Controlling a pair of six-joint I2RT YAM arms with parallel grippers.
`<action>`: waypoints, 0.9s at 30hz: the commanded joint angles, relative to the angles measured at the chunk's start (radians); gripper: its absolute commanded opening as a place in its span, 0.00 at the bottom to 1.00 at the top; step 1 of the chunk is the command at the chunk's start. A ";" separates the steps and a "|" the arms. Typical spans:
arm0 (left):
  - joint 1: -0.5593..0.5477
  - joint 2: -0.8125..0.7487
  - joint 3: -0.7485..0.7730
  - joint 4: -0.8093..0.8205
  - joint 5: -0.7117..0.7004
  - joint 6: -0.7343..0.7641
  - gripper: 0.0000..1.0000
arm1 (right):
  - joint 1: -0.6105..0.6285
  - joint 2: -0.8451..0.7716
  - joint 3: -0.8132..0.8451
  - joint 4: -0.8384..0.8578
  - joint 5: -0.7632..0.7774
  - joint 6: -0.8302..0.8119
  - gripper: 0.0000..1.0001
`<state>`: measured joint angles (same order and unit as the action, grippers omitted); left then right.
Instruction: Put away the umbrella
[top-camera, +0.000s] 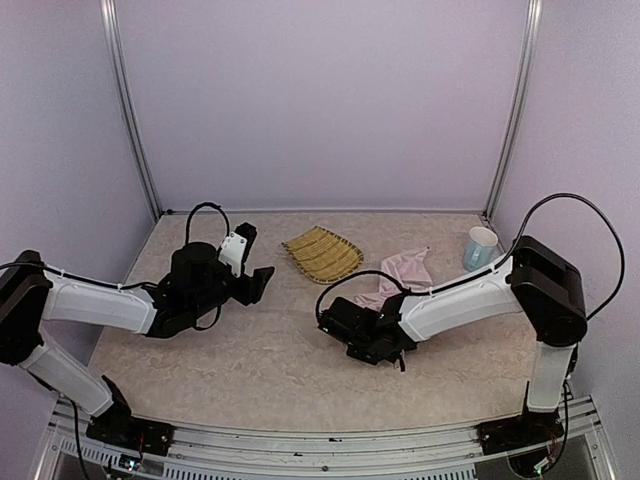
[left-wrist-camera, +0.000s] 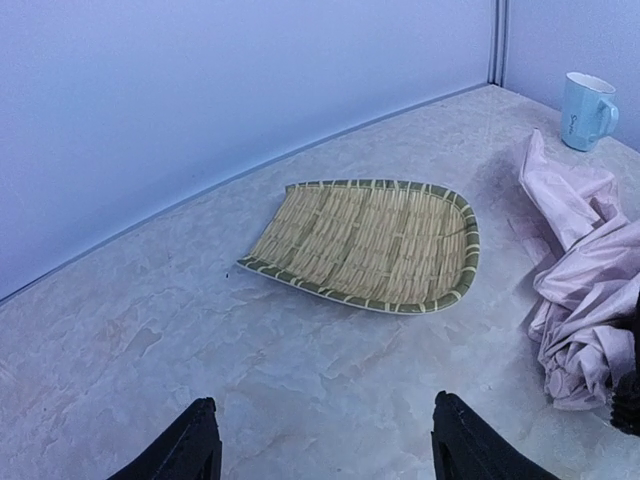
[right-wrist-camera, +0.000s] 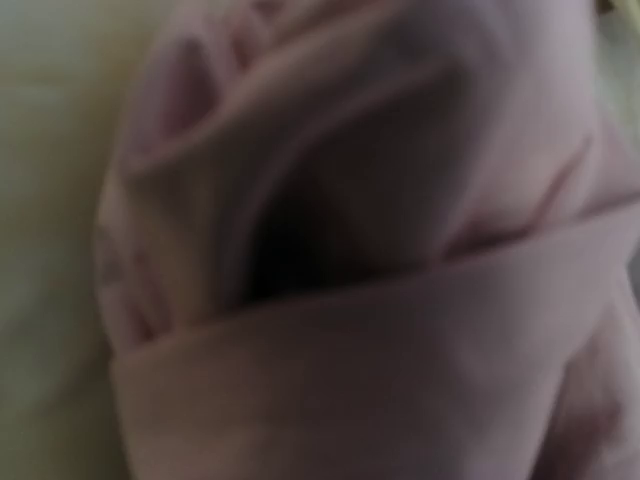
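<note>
Right gripper (top-camera: 375, 335) sits on the crumpled pale pink folding umbrella (top-camera: 410, 270), its grip impossible to tell; at nine o'clock, left gripper (left-wrist-camera: 320, 450) hovers, fingers spread.

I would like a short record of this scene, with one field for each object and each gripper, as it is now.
umbrella: pale pink, crumpled fabric lying on the table, right of centre
tray: woven, empty, left of the umbrella
mug: pale blue, upright, far right
left gripper: open, holds nothing, faces the tray
right gripper: at the umbrella's near end; open or shut cannot be told, its camera shows only blurred pink fabric
</note>
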<state>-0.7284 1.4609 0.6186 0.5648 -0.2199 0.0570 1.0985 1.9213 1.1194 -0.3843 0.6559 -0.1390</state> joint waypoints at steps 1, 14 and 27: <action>-0.035 -0.067 -0.023 -0.029 -0.010 0.016 0.70 | 0.065 0.020 0.051 -0.096 -0.276 0.155 0.00; -0.196 -0.250 -0.094 -0.094 0.158 0.124 0.63 | -0.006 -0.106 0.016 -0.106 -0.906 0.153 0.00; -0.376 -0.192 -0.100 -0.189 0.395 0.451 0.64 | -0.192 -0.054 -0.096 -0.001 -1.381 0.114 0.00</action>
<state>-1.0420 1.1873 0.4927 0.4461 0.1696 0.3237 0.9295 1.7958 1.0607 -0.3458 -0.5003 -0.0250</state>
